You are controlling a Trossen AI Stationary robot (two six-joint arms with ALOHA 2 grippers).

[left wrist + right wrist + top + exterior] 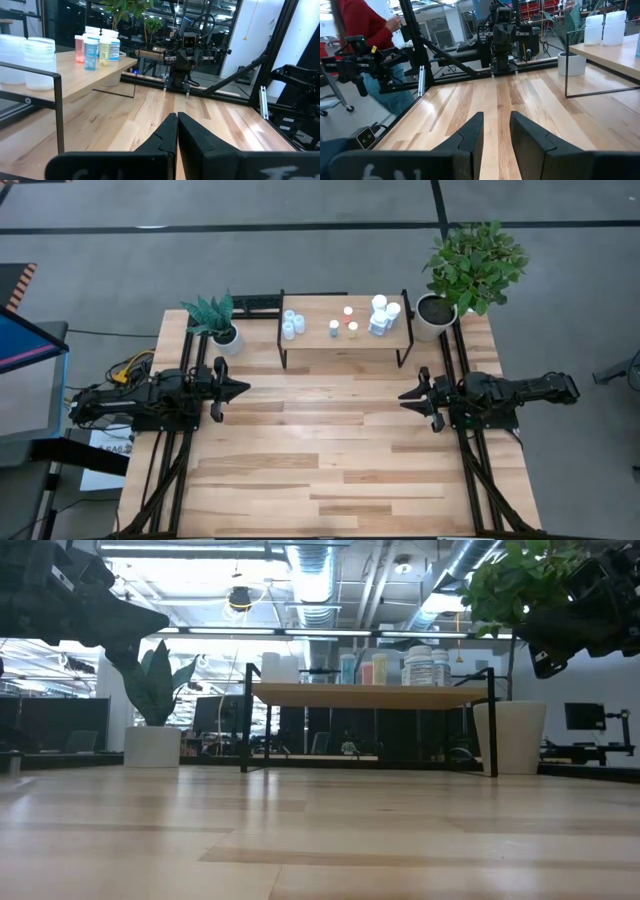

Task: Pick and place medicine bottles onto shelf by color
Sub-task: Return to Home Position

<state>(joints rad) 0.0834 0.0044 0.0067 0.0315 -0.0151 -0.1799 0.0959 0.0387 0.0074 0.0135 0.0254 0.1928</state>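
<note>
Nine or so bottles point(379, 304): all on the shelf point(320, 340), none on the table point(320, 450) before it; sorting looks complete.
White tubs point(40, 60): shelf's left end; ribbed, translucent plastic, squat, bunched together, like with like.
Capped bottles point(348, 327): shelf's middle; three slim ones with blue, red and yellow bodies, kept apart from the whites, so colour decides the spot.
Big whites point(381, 323): shelf's right end; chunkier, printed labels, clustered tight.
Shelf build: pale wood top, thin black metal legs, rectangular; flanked by two potted plants point(470, 265).
Left gripper point(246, 389): before the shelf's left end, well apart from it; fingers pressed together, holding nothing.
Right gripper point(403, 398): before the shelf's right end, well apart; fingers parted by a narrow gap, empty.
Pose, reason: both arms sit folded on their own sides, tips facing each other, which reads as a rest position, with no bottle left to fetch.
Table surface: light wood planks, striped grain, smooth, faintly glossy.
</note>
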